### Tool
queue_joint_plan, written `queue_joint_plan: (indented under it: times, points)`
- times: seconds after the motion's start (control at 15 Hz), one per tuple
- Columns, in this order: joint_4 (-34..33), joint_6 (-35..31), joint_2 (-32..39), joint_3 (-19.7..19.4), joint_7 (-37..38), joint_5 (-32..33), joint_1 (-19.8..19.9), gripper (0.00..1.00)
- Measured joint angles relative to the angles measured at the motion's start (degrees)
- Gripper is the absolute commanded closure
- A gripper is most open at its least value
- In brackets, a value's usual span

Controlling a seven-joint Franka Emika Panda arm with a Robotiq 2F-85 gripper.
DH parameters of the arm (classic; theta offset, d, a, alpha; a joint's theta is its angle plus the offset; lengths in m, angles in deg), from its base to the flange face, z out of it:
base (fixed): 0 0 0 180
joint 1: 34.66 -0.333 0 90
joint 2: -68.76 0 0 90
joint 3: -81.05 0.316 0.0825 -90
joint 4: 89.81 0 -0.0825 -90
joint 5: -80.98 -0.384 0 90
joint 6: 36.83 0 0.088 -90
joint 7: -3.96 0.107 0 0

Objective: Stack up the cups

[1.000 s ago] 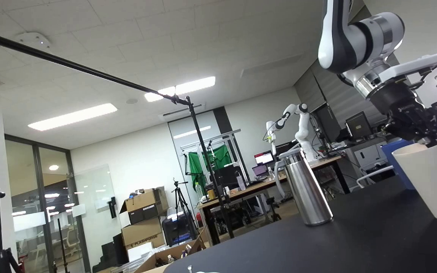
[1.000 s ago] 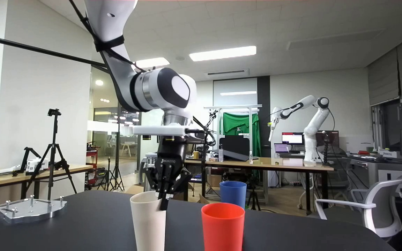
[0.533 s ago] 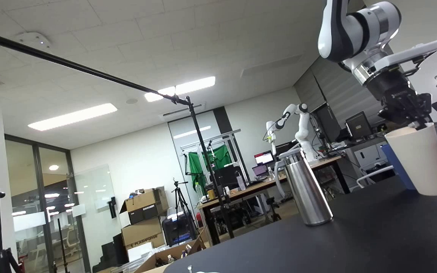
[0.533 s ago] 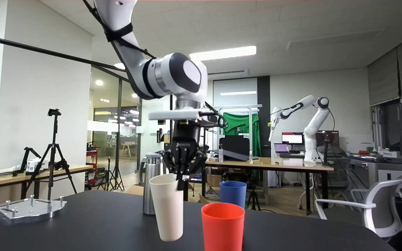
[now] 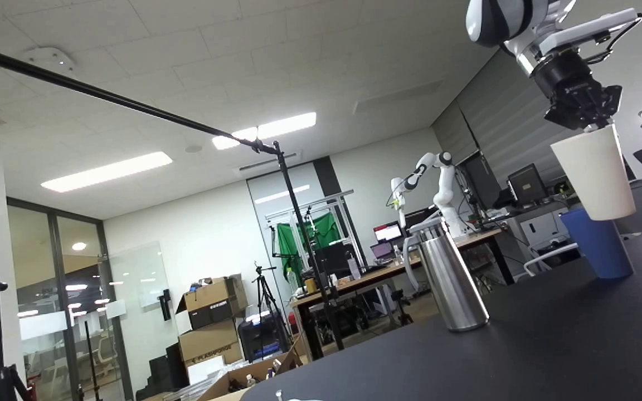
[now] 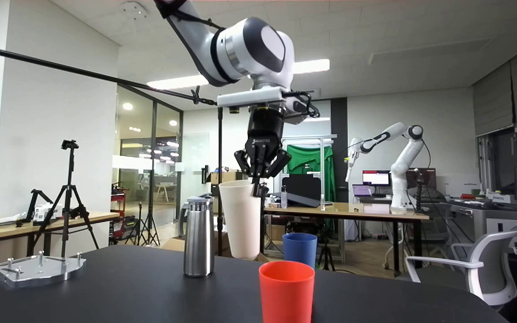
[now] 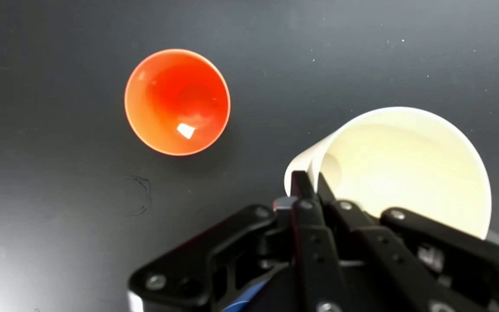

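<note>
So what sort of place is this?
Probably a robotics lab: a second robot arm stands in the background, and a black tripod and a lit computer monitor are in view too.

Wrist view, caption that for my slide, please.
The gripper pinches the white cup by its rim above a dark table; red cup standing apart, blue cup mostly hidden.

Bent arm (image 6: 258, 45), gripper (image 6: 260, 190) pointing down, clamped tight

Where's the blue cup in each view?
In an exterior view: blue cup, far right, partly behind white cup.
In an exterior view: blue cup, right of centre, partly behind red cup.
Wrist view: likely the blue sliver, bottom edge, behind the gripper.
Shared landmark: the gripped white cup.
</note>
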Motion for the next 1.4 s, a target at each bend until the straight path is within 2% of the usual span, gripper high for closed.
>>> queue_joint_plan:
  times: [0.73, 1.4]
  points:
    - [-7.5, 10.4, 0.1, -3.1, -0.1, 1.5, 2.4, 0.99]
    - [-7.8, 12.5, 2.0, -5.4, -0.2, 3.1, 4.9, 0.99]
